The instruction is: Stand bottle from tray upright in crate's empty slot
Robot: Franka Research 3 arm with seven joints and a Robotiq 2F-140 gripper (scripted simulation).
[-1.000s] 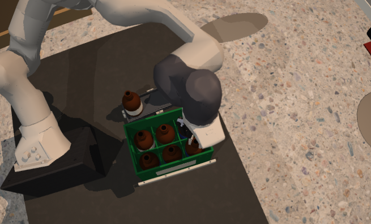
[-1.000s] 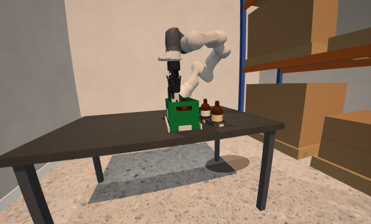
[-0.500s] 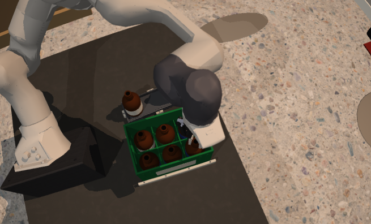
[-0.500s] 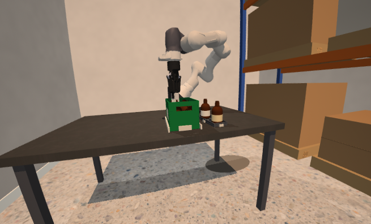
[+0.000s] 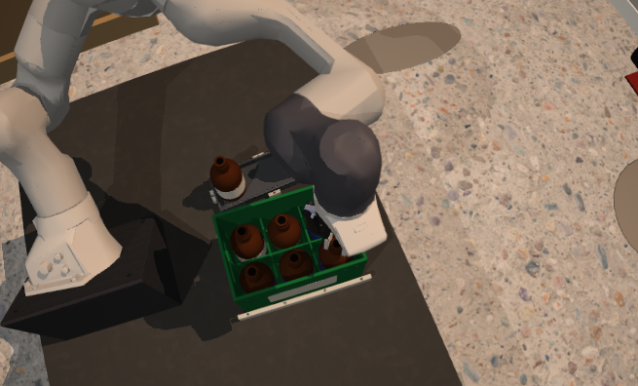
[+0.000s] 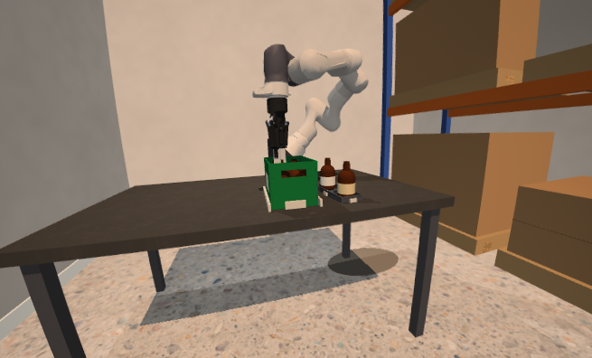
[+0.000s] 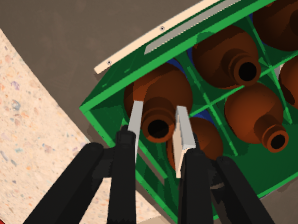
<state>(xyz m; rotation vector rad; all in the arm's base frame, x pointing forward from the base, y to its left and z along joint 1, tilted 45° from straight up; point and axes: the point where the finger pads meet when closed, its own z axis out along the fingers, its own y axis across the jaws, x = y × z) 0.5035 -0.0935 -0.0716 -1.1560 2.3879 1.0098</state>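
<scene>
From where I stand, the black two-fingered hand (image 7: 158, 125) is reaching down into the green plastic six-slot crate (image 5: 287, 285) on the dark brown counter (image 6: 167, 208), and it is pinching the neck of a brown glass bottle (image 7: 156, 99) between its pale fingertips. That bottle sits in a corner slot of the crate, upright as far as I can judge, with its open mouth showing between the pads. Whether its base has reached the crate floor I cannot tell.

Four more brown bottles fill other slots in the overhead view; the sixth slot is hidden under the wrist. Behind the crate, the low dark tray (image 6: 344, 197) holds two labelled brown bottles (image 6: 345, 180).

The bottle looks rigid, smooth and breakable, heavy toward its wide body, so a neck grip lets it swing and slip if jolted. The narrow neck just below the lip seems the sensible hold, since the dividers leave little room around the shoulders. The crate stands loose, so a sideways nudge could shift it.
</scene>
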